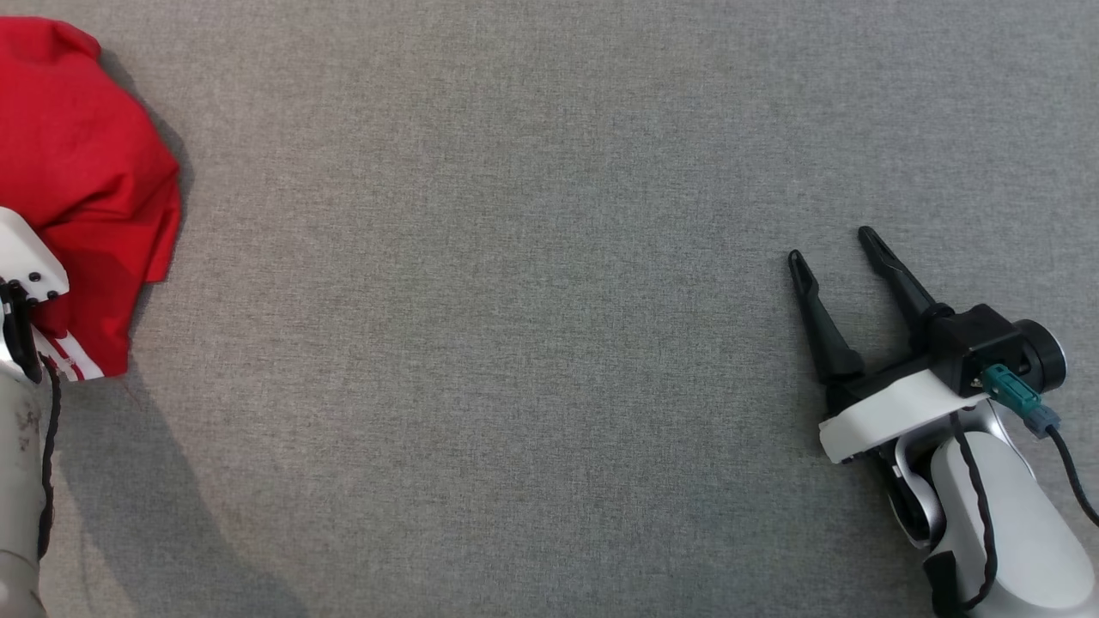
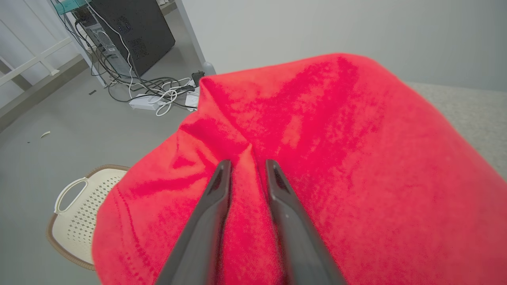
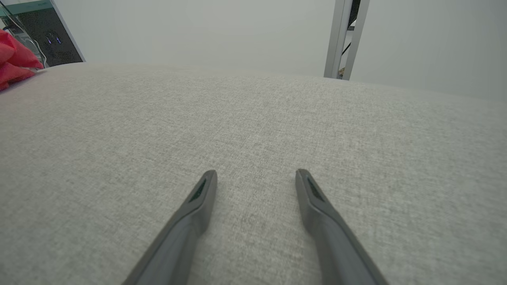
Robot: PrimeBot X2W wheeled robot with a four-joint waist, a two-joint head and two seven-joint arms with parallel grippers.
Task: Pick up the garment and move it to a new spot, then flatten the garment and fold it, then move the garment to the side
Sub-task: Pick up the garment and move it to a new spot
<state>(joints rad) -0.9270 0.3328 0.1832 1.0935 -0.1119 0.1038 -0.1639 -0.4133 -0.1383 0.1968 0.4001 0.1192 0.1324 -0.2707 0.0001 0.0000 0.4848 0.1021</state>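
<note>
The garment (image 1: 77, 172), a red cloth item, is found bunched at the L edge of the bench (image 1: 549, 360), toward the far-L corner. In the L wrist view part of it is seen to overhang that edge, w/ the floor (image 2: 47, 158) and a perforated cream basket (image 2: 73, 213) below. The left gripper (image 2: 247, 164) is set over the heap w/ its fingers (image 2: 214, 206) drawn part-way in and a raised ridge of cloth stood between them; whether that ridge is firmly nipped or merely straddled cannot be told. This placement is judged to serve step 1, i.e. pick-up: a ridge gives the long fingers sth. to bite on, whereas flat cloth would not. The right gripper (image 1: 833, 247) is held low over bare bench toward the near-R part, spread wide, w/ nothing between its fingers. It is judged to be parked clear so that the ctr of the bench is left free as the new spot and for flattening/folding. Markings: white stripes (image 1: 73, 362) are seen along one hem at the near end of the heap; no brand, label or legible writing is made out on garment, bench or either gripper. Move, flatten, fold and side-placement are not yet done.
</note>
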